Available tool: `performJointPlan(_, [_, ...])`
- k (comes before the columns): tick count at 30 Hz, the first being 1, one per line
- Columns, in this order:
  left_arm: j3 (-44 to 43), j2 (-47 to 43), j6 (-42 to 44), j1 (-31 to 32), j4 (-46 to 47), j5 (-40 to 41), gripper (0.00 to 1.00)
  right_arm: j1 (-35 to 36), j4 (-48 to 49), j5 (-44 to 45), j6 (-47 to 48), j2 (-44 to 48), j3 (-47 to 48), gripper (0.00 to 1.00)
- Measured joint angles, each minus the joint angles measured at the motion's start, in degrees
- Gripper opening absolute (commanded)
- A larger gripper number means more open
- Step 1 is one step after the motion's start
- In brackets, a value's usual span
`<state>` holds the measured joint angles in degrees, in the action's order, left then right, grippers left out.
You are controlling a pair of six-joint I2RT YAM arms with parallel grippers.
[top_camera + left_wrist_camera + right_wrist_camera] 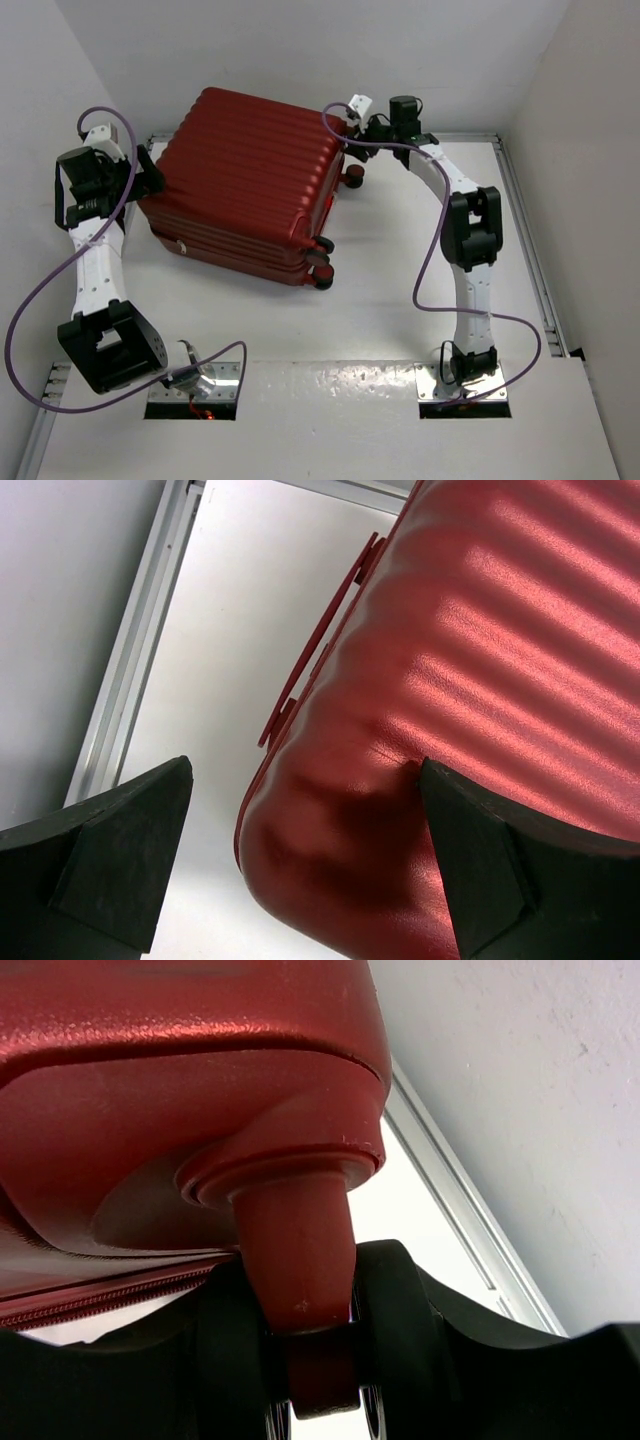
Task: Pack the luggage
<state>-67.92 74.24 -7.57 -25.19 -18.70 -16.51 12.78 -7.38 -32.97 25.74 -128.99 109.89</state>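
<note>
The closed suitcase point(245, 180) is steadied, a wheel point(395, 1330) seemingly clamped by the right gripper point(310, 1385), the left gripper point(300, 855) held wide open; next, the lid must be raised.

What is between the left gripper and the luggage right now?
Nothing. In the left wrist view the open left gripper straddles the luggage corner; only bare table shows between one finger and the shell.

Bright diffuse light; glare on table point(330, 378); striped sheen on luggage point(250, 170).
</note>
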Motion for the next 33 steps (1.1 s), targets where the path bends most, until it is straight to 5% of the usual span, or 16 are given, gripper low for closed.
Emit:
performJointPlan(4, [0.0, -0.07, 0.07, -0.04, -0.04, 0.28, 0.99, 0.48, 1.7, 0.02, -0.66, -1.01, -0.04, 0.0])
performJointPlan(8, [-0.24, -0.09, 0.61, -0.15, -0.55, 0.98, 0.99, 0.72, 4.61, -0.17, -0.74, -2.23, -0.68, 0.45])
performJointPlan(12, [-0.61, -0.28, 1.01, -0.24, -1.27, 1.44, 0.99, 0.46, 10.19, 0.48, -1.97, -0.66, -5.51, 0.6])
performJointPlan(15, [-0.61, -0.33, 1.11, -0.37, -1.92, 1.81, 0.99, -0.31, 13.35, 2.27, -5.42, 1.29, -8.59, 0.61])
performJointPlan(20, [-0.61, -0.15, 1.11, -0.55, -1.9, 1.75, 0.99, -3.65, 14.45, -1.53, -12.61, 6.05, -12.81, 0.59])
performJointPlan(28, [-1.27, 0.9, 1.53, -1.14, -1.92, -0.72, 0.99, -11.72, 9.6, -4.11, -34.88, 0.24, -0.68, 0.02])
performJointPlan(33, [-2.14, 1.27, 4.7, -3.48, -2.89, -4.26, 0.99, -17.81, 16.04, -0.5, -53.51, -9.14, 9.4, 0.0])
